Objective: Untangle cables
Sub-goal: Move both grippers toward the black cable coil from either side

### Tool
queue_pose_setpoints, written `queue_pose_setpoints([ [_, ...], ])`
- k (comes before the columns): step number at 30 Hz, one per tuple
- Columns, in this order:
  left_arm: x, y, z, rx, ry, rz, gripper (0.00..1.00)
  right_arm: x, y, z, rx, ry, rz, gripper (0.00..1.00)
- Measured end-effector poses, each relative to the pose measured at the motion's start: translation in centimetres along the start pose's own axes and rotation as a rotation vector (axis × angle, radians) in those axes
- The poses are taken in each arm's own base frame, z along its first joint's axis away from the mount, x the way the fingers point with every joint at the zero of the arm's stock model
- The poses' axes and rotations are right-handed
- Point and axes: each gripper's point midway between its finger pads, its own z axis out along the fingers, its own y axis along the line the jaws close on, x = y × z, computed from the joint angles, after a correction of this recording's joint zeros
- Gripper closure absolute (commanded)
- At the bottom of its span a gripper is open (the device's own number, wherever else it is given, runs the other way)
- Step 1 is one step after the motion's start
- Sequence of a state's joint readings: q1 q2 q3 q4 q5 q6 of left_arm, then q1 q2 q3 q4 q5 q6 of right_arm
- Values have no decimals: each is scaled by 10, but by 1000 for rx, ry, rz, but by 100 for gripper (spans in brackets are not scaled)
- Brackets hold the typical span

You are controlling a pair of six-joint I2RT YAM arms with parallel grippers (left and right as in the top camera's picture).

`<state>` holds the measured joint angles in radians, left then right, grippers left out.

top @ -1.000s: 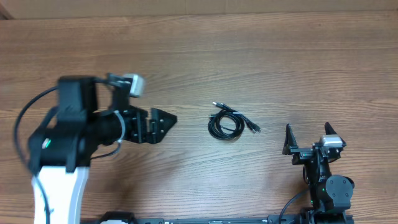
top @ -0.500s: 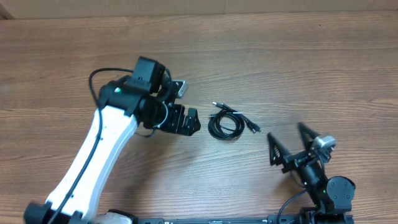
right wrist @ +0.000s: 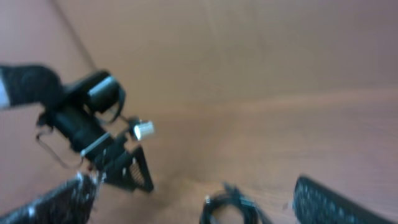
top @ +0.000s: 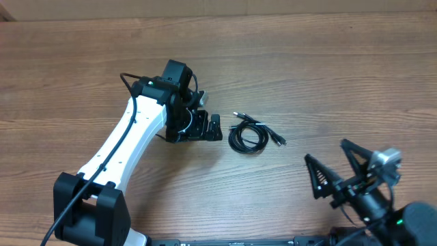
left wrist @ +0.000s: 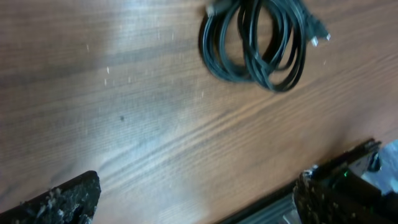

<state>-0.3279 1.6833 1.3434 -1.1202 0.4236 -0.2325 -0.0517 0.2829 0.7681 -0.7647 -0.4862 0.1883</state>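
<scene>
The left arm has swung in since a second ago; the left jaws, spread wide and empty, now sit just beside the cables. The right jaws, equally released, stand well apart. The cables lie coiled on the desk: untangling not yet begun.

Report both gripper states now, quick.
Left gripper: open, holding nothing, just short of the coiled cables.
Right gripper: open, holding nothing, well clear of the cables.
</scene>
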Motion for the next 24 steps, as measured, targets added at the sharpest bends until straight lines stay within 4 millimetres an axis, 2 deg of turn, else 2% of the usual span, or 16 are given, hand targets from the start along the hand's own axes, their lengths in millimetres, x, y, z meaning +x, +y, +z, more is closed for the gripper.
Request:
queue_pose_setpoints([
  [3, -6, -2, 0, 6, -25, -6, 1, -1, -2, -2, 64, 181, 54, 0],
  [5, -9, -2, 0, 7, -36, -19, 1, -1, -1, 6, 51, 274, 94, 0],
  [11, -11, -2, 0, 10, -44, -46, 0, 11, -3, 48, -54, 449, 240, 0],
  [12, -11, -2, 0, 8, -44, -50, 0, 16, -6, 56, -56, 486, 288, 8],
  [13, -11, -1, 0, 4, -46, -53, 0, 19, -9, 61, -55, 510, 322, 11],
  [17, -15, 12, -1, -72, -70, -128, 0, 53, -26, 93, -26, 693, 482, 11],
  [19, -17, 21, -2, -116, -90, -186, 1, 74, -27, 108, -31, 792, 518, 10],
  [22, -21, 36, -6, -167, -122, -277, 0, 108, -25, 130, -53, 928, 510, 3],
  [24, -26, 51, -12, -195, -149, -350, 0, 138, -23, 145, -44, 1022, 459, 0],
])
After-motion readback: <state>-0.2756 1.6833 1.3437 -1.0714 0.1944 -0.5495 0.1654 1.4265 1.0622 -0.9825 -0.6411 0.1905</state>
